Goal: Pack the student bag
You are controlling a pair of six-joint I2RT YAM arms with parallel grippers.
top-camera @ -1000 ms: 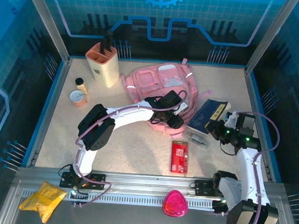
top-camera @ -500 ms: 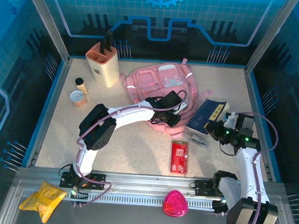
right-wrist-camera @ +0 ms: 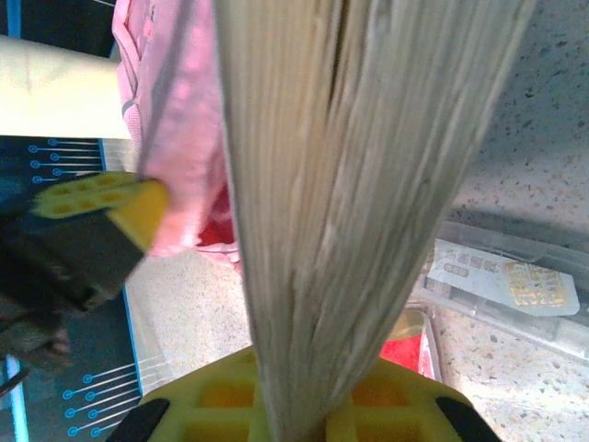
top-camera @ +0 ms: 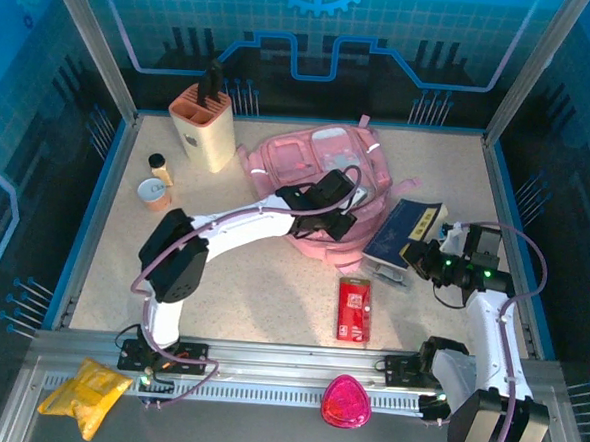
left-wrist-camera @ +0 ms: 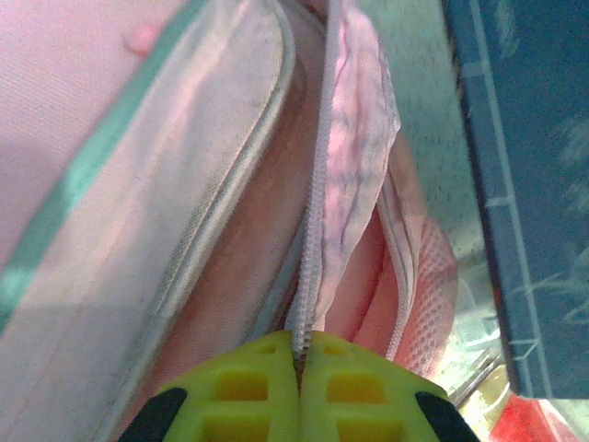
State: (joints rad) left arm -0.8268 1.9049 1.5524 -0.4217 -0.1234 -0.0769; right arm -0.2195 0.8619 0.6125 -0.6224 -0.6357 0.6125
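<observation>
The pink student bag [top-camera: 304, 161] lies at the back middle of the table, its main zip open. My left gripper [top-camera: 337, 224] is at the bag's near edge. In the left wrist view that gripper [left-wrist-camera: 300, 354] is shut on the bag's white zipper edge [left-wrist-camera: 313, 230], with the opening [left-wrist-camera: 363, 295] to its right. My right gripper [top-camera: 420, 251] holds a dark blue book [top-camera: 410, 228] just right of the bag. In the right wrist view its jaws [right-wrist-camera: 304, 405] are shut on the book's page edges [right-wrist-camera: 350, 184], and the bag [right-wrist-camera: 179, 138] lies beyond.
A beige holder [top-camera: 206, 125], a small bottle [top-camera: 159, 166] and a round cup [top-camera: 154, 192] stand at the back left. A red packet [top-camera: 354, 308] and a clear packet [top-camera: 387, 275] lie near the book. A pink pouch [top-camera: 345, 401] and a yellow bag [top-camera: 84, 393] rest by the front rail.
My left gripper has shut on the bag's zipper edge and drawn back and up a little. The right gripper has held the book nearly still.
</observation>
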